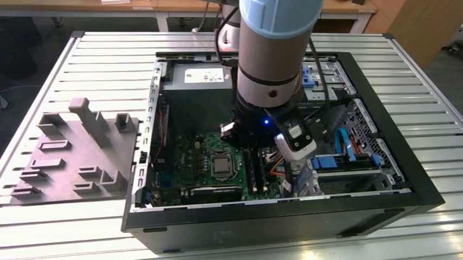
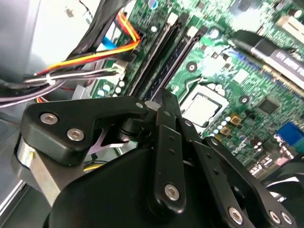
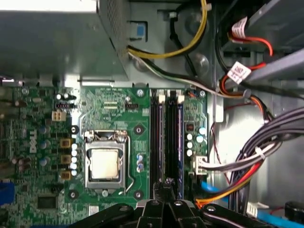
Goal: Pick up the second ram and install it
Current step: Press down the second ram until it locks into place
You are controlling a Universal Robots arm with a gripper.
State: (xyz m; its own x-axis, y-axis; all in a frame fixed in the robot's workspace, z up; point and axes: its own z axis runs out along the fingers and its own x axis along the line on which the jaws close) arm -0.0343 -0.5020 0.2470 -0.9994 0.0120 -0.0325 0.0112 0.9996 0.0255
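Exterior view: arm hides hand inside case (image 1: 405, 179); hand (image 3: 167, 184) over slot rails (image 3: 168, 137), finger state unclear.

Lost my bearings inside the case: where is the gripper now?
In the first wrist view the gripper is over the long black slot rails, beside the square silver processor socket on the green motherboard.
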